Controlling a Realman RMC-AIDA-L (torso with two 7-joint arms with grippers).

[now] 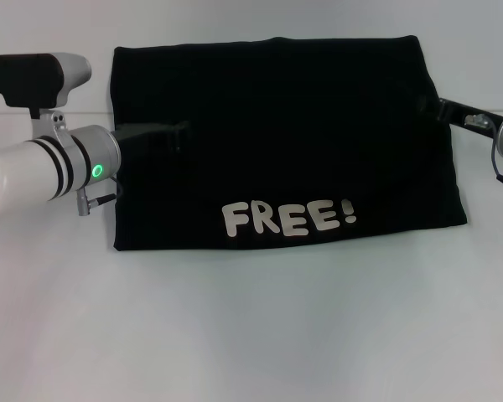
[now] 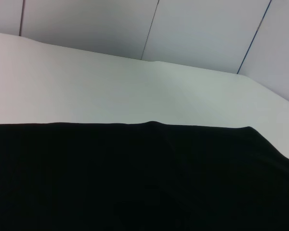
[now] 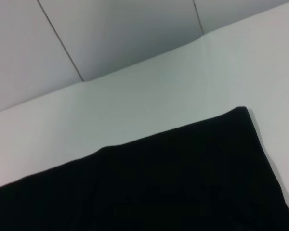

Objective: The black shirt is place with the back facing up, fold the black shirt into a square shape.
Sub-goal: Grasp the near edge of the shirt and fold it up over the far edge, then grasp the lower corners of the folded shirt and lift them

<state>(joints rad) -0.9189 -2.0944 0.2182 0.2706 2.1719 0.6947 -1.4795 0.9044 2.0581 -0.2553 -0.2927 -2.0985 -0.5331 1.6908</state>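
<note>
On table: black shirt folded rectangular; left hand over it.

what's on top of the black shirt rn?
On the black shirt shows pale "FREE!" lettering near its front edge. The left pincer reaches over its left side. Whatever lies below the cloth is hidden.

Black shirt w/ white lettering

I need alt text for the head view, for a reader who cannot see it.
A black shirt, folded into a wide rectangle with "FREE!" printed near its front edge, lies on a white table. The left gripper reaches over its left side; the right gripper meets its right edge.
</note>
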